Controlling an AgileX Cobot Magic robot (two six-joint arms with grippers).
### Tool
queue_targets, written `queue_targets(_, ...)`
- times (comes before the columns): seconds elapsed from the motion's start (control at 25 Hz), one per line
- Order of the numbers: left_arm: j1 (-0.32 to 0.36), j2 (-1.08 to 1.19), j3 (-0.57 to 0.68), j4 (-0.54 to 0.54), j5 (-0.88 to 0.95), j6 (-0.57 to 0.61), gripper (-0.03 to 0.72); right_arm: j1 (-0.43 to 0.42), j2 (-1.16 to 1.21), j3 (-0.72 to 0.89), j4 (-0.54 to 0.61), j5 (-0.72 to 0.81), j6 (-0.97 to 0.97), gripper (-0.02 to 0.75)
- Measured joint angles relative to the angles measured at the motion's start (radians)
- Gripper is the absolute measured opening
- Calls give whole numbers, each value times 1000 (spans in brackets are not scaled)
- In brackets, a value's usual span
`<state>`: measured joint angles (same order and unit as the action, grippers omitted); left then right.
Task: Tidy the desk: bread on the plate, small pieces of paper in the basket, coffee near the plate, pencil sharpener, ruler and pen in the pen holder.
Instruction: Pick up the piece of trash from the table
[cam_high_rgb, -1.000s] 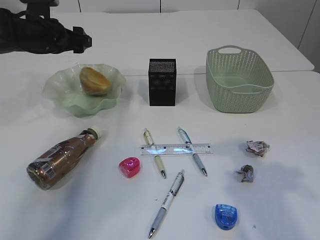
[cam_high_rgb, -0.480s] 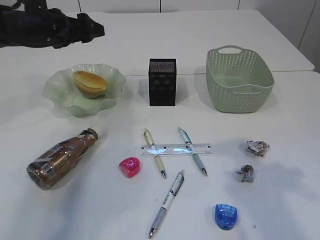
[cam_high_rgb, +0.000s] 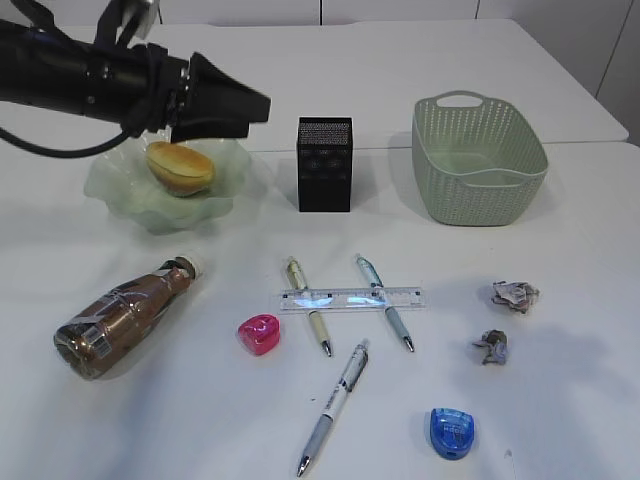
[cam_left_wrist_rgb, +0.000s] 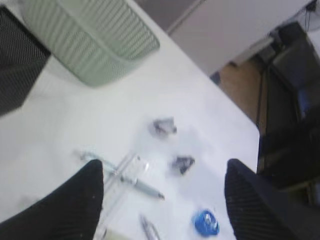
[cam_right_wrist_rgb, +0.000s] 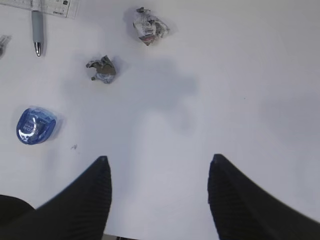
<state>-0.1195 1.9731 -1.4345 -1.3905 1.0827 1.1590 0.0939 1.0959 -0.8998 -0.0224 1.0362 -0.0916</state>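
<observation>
Green glass plate (cam_high_rgb: 120, 195) carries the bread (cam_high_rgb: 180, 167); this step reads as complete, and all places below are given relative to the plate. Left fingers (cam_high_rgb: 245, 107) hang spread and empty high up near the plate's right side, pointing toward the pen holder (cam_high_rgb: 324, 164) to its right. Right fingers (cam_right_wrist_rgb: 159, 192) are also spread and empty, above bare surface (cam_right_wrist_rgb: 240, 90) well to the plate's right, near two paper scraps (cam_right_wrist_rgb: 148, 26). The coffee bottle (cam_high_rgb: 122, 316) lies on its side in front of the plate. Risk 1: a low sweep of the left arm may clip the wavy rim and tip the bread out. Risk 2: the round bottle may roll when pinched. Risk 3: the clear ruler (cam_high_rgb: 352, 298) rests across two pens (cam_high_rgb: 383, 301); lifting either disturbs the other. Risk 4: the basket (cam_high_rgb: 478, 160), beyond the pen holder, has holed sides that small scraps may catch on.
</observation>
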Motion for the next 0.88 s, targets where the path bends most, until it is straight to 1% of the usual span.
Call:
queue_targets(0.08,-2,-12,0,130,24,-70,532,0,0,0,0,0,0,480)
queue_targets(0.2,-14,-53,0,297,26,-177,531,0,0,0,0,0,0,480)
queue_targets(0.36,-59,-140,0,539,21,-336,531,0,0,0,0,0,0,480)
queue_targets(0.52,-102,-232,0,745,-4,-486,529,0,0,0,-2,0,0,480)
queue_targets(0.76,-163,-344,0,1015,-1,-717,527,0,0,0,-2,8,0,480)
queue_targets(0.88,-180,-378,0,1133,59,-849,522,0,-7,0,-2,12,0,480)
